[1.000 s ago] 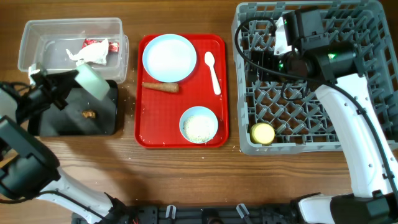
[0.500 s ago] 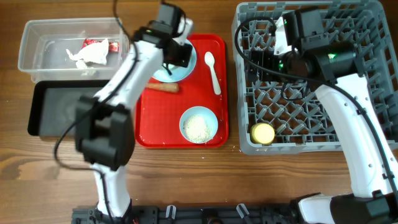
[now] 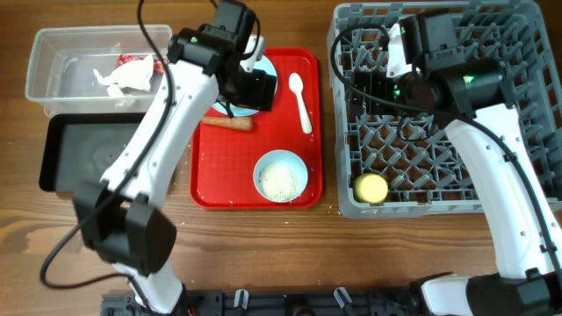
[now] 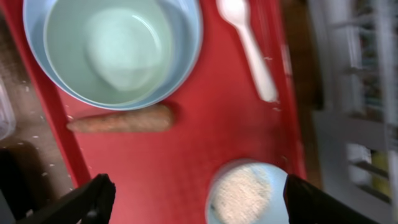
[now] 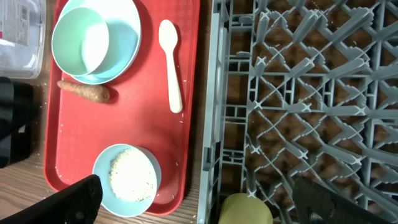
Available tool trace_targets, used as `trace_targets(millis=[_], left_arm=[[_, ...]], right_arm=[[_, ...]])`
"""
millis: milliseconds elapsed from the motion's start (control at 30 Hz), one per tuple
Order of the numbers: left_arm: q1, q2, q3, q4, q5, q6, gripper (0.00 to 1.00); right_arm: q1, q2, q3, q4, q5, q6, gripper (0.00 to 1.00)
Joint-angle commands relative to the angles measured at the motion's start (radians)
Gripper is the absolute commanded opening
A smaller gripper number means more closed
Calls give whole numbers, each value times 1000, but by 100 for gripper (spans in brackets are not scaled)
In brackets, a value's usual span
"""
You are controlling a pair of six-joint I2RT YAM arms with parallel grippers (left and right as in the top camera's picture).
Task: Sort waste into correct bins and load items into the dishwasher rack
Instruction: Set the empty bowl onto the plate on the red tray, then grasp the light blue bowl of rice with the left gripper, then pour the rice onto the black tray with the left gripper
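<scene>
My left gripper [image 4: 202, 202] hangs open above the red tray [image 3: 228, 167], with nothing held. Just beyond its fingers, the mint bowl [image 4: 112, 43] sits inside the pale blue plate [image 4: 186, 37]. The carrot piece [image 4: 121, 119] lies beside the plate, and the white spoon [image 4: 249, 43] is to the right. A pale bowl of rice [image 3: 281, 175] stands at the tray's front. My right gripper [image 5: 208, 202] is open and empty, high over the left side of the grey dishwasher rack [image 3: 386, 158]. The yellow cup [image 3: 371, 187] rests in the rack's front left corner.
The clear bin [image 3: 61, 66] at the back left holds crumpled white-and-red wrappers [image 3: 132, 75]. The black bin [image 3: 88, 158] lies in front of it. Loose rice grains dot the wood beside the tray. The left arm crosses over both bins.
The left arm swung from the black bin to the tray carrying the mint bowl. The bowl now sits in the blue plate and the left gripper has opened. The right arm has not moved.
</scene>
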Motion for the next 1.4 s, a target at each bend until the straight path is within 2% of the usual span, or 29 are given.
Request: trace_targets(millis=[0,100,200,267,367,567,600,633,700,800,1067,1167,1367], left_arm=[[-111,23,-73,-35,68,-113,84],[-211,27,-195,37,68,-225,84],[-293,27,-248,60,61,-320,82],[-340,27,-263,60,-8,-394,80],[-388,35,-330,113,-87,-449,75],[-404,53,-476,261,-121,-423,52],[-404,53,-491,271,-129,-419,46],[-404,53,-496,273,-140,-419,33],[-404,53,-496,288,-143,-419,24],[-404,53,-496,316,-148,-419,4],[-395,1,-477,280,-180,-423,4],[-370,-55,-441,217,-180,-423,4],[-225,-222,-386,136,-123,-406,4]], right_arm=[[0,8,4,8,71,-21,100],[-69,7,19,45,101,37,99],[-225,2,67,57,-6,55,100],[-331,-4,76,57,-71,53,100],[-393,-4,74,39,-97,24,100],[-392,-4,74,16,-89,-5,100],[-392,-4,74,16,-89,-8,100],[-392,-4,74,13,-89,-12,100],[-392,-4,74,5,-89,-26,100],[-392,-4,74,-5,-89,-27,100],[-392,-4,74,-6,-89,-51,100],[-392,-4,74,-6,-89,-53,100],[-391,-4,74,-6,-89,-52,100]])
